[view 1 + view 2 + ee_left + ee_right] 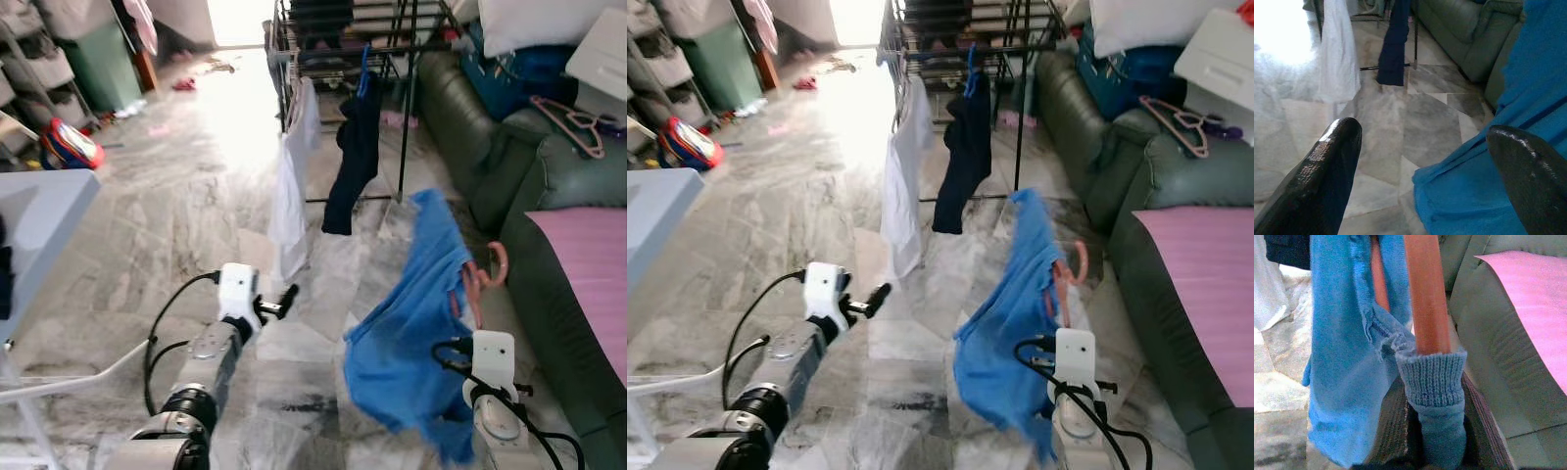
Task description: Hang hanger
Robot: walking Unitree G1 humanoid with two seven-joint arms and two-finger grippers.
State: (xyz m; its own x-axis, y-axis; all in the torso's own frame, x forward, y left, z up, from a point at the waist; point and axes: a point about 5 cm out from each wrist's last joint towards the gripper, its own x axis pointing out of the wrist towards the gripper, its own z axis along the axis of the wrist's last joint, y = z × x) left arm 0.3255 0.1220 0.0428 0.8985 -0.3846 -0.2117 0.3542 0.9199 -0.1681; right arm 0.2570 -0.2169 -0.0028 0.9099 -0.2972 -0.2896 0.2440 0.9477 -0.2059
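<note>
Marble floor (pixel 196 196); drying rack (pixel 343 39) at back, green sofa (pixel 509 166) at right. Pink hanger (pixel 1425 298) with blue shirt (pixel 411 323) is clamped in right gripper (pixel 1435 396) beside sofa. Left gripper (pixel 1420 166) is held spread, empty, above floor.

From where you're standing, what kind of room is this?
Probably a home living area used for drying laundry: a clothes drying rack with a white garment hanging on it, a dark green sofa, and a marble tile floor.

Open marble floor (pixel 186 206) leads to the rack (pixel 343 39); sofa (pixel 509 176) blocks right.
</note>
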